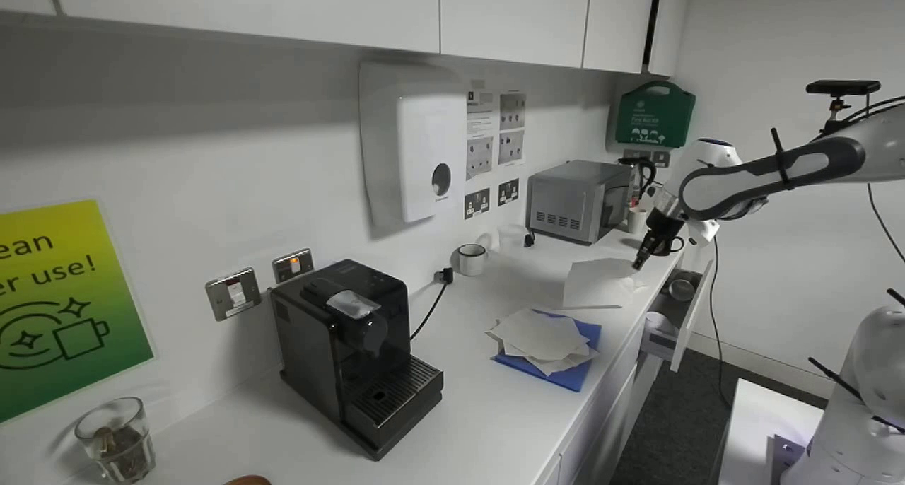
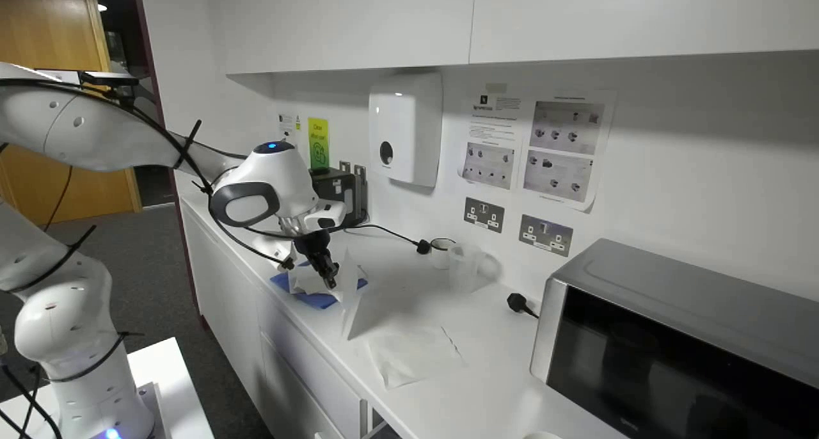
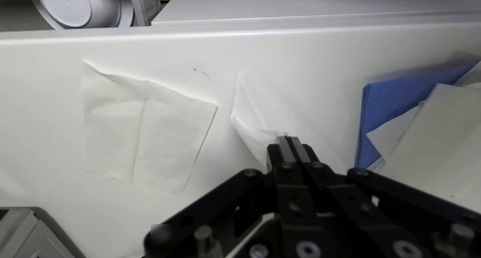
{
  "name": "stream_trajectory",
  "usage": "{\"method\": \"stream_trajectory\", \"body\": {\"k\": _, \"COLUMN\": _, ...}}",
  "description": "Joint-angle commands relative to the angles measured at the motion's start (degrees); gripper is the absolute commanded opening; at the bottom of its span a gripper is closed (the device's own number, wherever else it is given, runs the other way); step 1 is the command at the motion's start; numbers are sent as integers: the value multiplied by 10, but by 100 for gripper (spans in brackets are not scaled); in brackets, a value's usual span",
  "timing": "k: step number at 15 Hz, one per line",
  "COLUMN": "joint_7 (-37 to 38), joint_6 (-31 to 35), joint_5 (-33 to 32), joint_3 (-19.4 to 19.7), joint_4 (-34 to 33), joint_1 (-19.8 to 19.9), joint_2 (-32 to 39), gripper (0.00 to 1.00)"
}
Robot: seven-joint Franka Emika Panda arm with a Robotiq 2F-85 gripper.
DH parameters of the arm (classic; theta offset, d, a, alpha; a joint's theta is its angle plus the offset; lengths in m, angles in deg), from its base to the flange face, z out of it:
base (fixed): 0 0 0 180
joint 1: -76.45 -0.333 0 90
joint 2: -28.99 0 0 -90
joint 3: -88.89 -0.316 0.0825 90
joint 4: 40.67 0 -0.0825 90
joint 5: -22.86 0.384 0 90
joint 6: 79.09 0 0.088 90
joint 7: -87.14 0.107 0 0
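Note:
My gripper [image 1: 639,262] is shut on a thin white paper sheet [image 1: 599,283] over the counter. In an exterior view the sheet [image 2: 349,292] hangs upright below the fingertips [image 2: 331,281], its lower edge at or near the counter. In the wrist view the closed fingertips [image 3: 288,139] pinch the folded sheet [image 3: 251,134]; part of it is behind the fingers. A flat, creased white napkin [image 3: 146,134] lies beside it, also in an exterior view [image 2: 413,356]. Several loose white sheets [image 1: 537,335] lie on a folded blue cloth [image 1: 571,380], which also shows in the wrist view [image 3: 394,103].
A grey microwave [image 1: 576,199] and a black coffee machine [image 1: 339,351] stand on the counter. A mug [image 1: 471,260] and a clear plastic cup [image 2: 463,266] stand by the wall. An open drawer [image 1: 696,315] with cups sticks out below the counter edge.

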Motion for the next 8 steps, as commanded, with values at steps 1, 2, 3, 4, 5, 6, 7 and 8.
{"method": "stream_trajectory", "body": {"k": 1, "joint_7": -6, "joint_6": -27, "joint_5": 25, "joint_3": 17, "joint_4": -30, "joint_1": 14, "joint_2": 18, "gripper": 0}}
{"method": "stream_trajectory", "body": {"k": 2, "joint_7": -9, "joint_6": -29, "joint_5": 31, "joint_3": 25, "joint_4": -33, "joint_1": 17, "joint_2": 21, "gripper": 0}}
{"method": "stream_trajectory", "body": {"k": 3, "joint_7": -9, "joint_6": -31, "joint_5": 36, "joint_3": 31, "joint_4": -36, "joint_1": 19, "joint_2": 23, "gripper": 0}}
{"method": "stream_trajectory", "body": {"k": 4, "joint_7": -10, "joint_6": -34, "joint_5": 42, "joint_3": 37, "joint_4": -39, "joint_1": 21, "joint_2": 23, "gripper": 0}}
{"method": "stream_trajectory", "body": {"k": 5, "joint_7": -12, "joint_6": -37, "joint_5": 46, "joint_3": 42, "joint_4": -41, "joint_1": 24, "joint_2": 22, "gripper": 0}}
{"method": "stream_trajectory", "body": {"k": 6, "joint_7": -13, "joint_6": -41, "joint_5": 50, "joint_3": 46, "joint_4": -44, "joint_1": 26, "joint_2": 21, "gripper": 0}}
{"method": "stream_trajectory", "body": {"k": 7, "joint_7": -12, "joint_6": -47, "joint_5": 53, "joint_3": 50, "joint_4": -48, "joint_1": 29, "joint_2": 21, "gripper": 0}}
{"method": "stream_trajectory", "body": {"k": 8, "joint_7": -10, "joint_6": -55, "joint_5": 54, "joint_3": 52, "joint_4": -54, "joint_1": 32, "joint_2": 23, "gripper": 0}}
